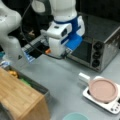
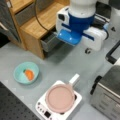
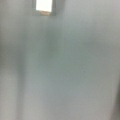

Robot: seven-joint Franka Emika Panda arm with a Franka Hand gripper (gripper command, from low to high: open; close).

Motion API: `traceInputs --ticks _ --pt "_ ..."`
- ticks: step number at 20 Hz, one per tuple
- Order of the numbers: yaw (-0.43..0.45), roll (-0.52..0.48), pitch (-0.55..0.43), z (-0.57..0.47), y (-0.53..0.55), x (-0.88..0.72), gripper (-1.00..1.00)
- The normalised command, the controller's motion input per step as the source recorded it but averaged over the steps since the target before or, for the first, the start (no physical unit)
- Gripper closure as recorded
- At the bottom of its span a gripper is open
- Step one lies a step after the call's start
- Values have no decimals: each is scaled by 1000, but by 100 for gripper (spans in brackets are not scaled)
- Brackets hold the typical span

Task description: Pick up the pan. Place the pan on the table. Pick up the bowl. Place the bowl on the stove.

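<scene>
Hovering above the grey surface (image 1: 62, 80), I have nothing in my gripper (image 1: 58, 53); it hangs in the upper middle of a front view, well apart from every task thing. I cannot tell whether it is spread or pressed together. Nearest the bottom edge of a front view sits the bowl (image 1: 75, 116), on the surface at the left in a front view, an orange piece (image 2: 29, 74) inside. Next, lower right, the pan (image 1: 103, 90) lies on the stove (image 1: 113, 108), its white handle (image 1: 83, 77) pointing up and left toward me. Farther back stands the toaster oven (image 1: 100, 47). The wrist view shows only bare surface and a white patch (image 3: 44, 5) at the top. I judge the first step is in hand, with no step done: picking up the pan calls for my gripper to be over the pan's rim or handle.
</scene>
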Motion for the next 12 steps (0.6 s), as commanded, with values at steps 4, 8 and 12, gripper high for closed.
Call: traceInputs --ticks 4,8,12 --pt "-78 120 135 -6 131 343 -100" --pt "-65 100 131 -41 166 367 -100" --pt "-85 97 121 -24 192 381 -100"
